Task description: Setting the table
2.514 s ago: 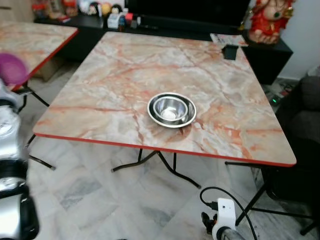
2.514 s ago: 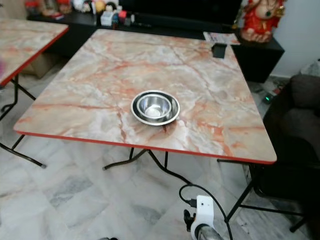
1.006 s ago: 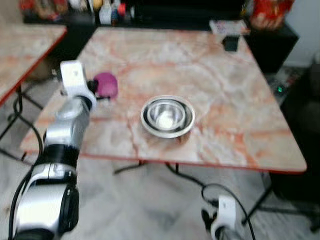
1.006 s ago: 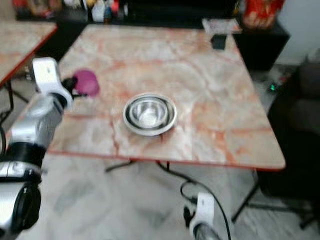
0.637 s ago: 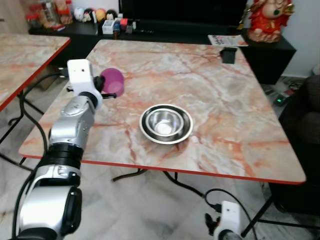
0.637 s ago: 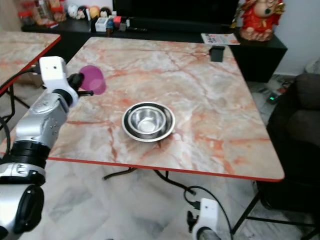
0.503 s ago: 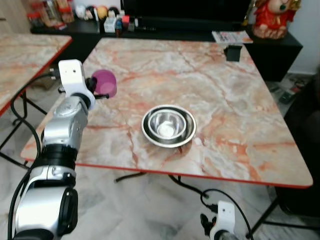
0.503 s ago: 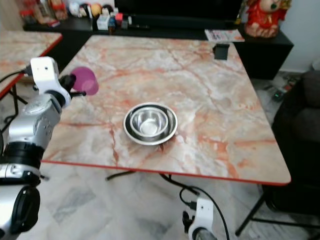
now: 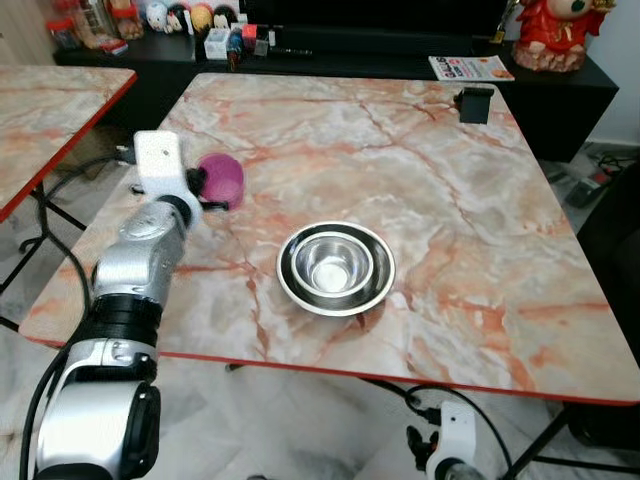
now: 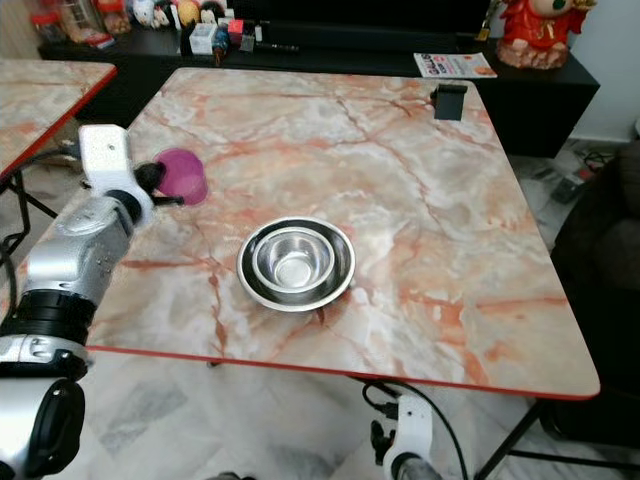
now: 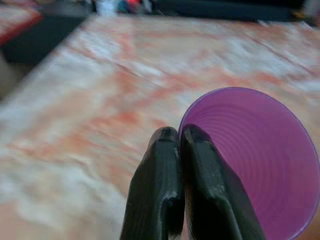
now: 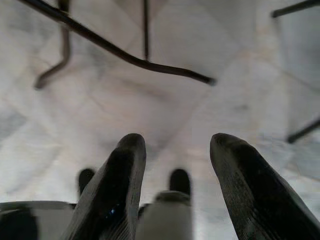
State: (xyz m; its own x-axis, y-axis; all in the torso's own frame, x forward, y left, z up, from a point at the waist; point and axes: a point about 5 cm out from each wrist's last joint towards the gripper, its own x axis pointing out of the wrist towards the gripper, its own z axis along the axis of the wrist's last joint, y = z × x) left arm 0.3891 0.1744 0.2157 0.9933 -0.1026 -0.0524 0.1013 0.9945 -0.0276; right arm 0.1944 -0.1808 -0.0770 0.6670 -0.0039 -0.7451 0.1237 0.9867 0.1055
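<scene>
1. The left gripper (image 11: 179, 137) pinches the purple cup (image 11: 255, 160) by its rim, fingers closed, carrying it over the table (image 9: 450, 180), apparently just off the surface.
2. It sits left of the nested steel bowls (image 9: 336, 266), likely beginning a place setting.
3. The right gripper (image 12: 175, 150) hangs idle, fingers spread and empty.

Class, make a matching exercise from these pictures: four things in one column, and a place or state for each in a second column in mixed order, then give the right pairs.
Column one:
1. purple cup
2. steel bowls
3. left hand
4. right hand

Column two:
A. nested together near the middle of the marble table
B. open, hanging low over the floor
C. pinched by its rim
D. fingers shut on a cup's rim

Pairs: 1-C, 2-A, 3-D, 4-B
</scene>
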